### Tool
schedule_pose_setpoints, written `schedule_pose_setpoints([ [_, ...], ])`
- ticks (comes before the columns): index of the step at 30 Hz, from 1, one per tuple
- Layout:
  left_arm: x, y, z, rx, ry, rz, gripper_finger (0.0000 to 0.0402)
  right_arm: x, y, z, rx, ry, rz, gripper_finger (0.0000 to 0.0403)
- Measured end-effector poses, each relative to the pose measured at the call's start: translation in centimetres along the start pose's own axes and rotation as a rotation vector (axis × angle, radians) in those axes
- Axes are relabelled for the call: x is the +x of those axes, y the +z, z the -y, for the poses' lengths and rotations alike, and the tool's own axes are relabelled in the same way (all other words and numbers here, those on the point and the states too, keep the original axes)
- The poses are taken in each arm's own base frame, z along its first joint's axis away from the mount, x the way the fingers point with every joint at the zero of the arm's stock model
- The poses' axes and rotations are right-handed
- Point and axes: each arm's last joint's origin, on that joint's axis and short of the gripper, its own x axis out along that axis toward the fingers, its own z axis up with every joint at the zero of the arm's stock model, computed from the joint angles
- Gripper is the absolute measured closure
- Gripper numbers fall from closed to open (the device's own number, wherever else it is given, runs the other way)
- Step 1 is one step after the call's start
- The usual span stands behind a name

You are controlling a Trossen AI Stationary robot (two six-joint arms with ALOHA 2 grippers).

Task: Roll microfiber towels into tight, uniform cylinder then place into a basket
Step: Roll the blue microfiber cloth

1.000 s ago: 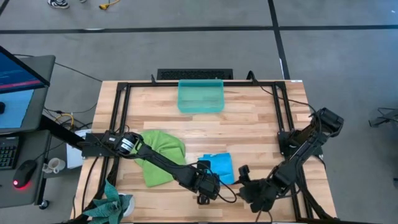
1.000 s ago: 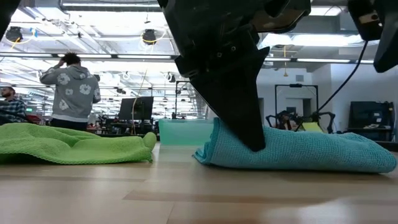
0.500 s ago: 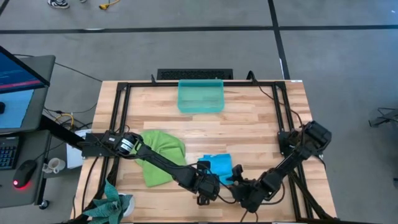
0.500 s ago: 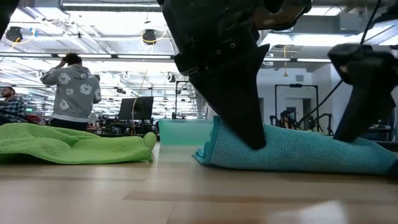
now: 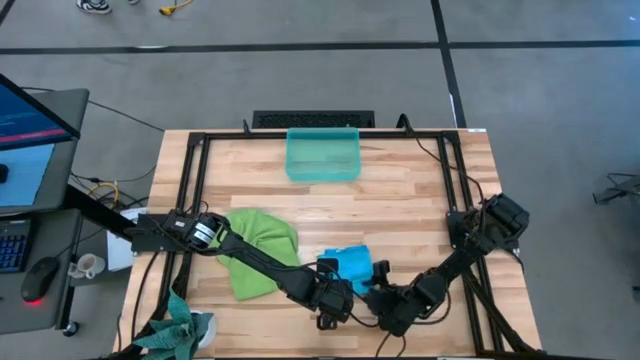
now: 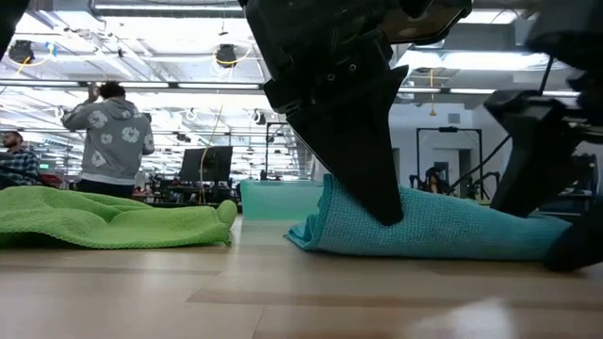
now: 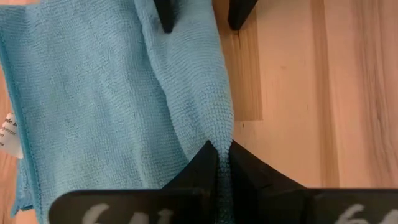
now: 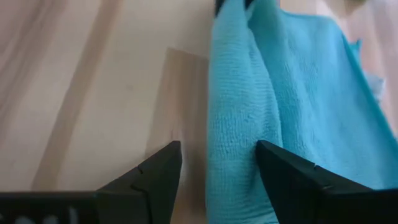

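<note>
On the wooden table the basket sits at the far edge, the green towel left, the blue towel near-centre — its edge pinched in the left gripper; the right gripper, fingers wide, straddles its fold.

A person in a grey hoodie stands beyond the table.

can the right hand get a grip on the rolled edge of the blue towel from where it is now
Probably yes. The right hand is open and already straddles the rolled edge of the blue towel, one finger on bare wood, the other on the cloth. Nothing sits between them; the left hand pinches the same fold further along.
</note>
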Motion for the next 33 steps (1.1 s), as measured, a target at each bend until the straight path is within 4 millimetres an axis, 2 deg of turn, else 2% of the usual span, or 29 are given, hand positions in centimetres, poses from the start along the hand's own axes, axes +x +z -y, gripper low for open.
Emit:
schedule_pose_setpoints([
  [5,0.0,0.0,0.0,0.001,0.002,-0.005,0.0391,0.8,0.3,1.0,0.097,0.059,-0.046,0.0218],
  [14,-0.2,-0.2,-0.2,0.008,0.012,-0.025,0.0391,0.7,0.5,1.5,0.128,0.113,-0.070,0.0382],
  [21,-2.1,0.1,-0.6,0.007,0.079,0.002,0.0391,-0.1,1.6,2.4,0.301,0.197,-0.077,0.0368],
  [25,-3.3,0.1,-0.3,0.013,0.086,0.018,0.0391,0.0,2.0,3.0,0.379,0.236,-0.086,0.0385],
  [33,-3.5,-0.6,0.7,0.041,0.054,-0.011,0.0391,1.0,2.6,4.5,0.466,0.315,-0.114,0.0378],
])
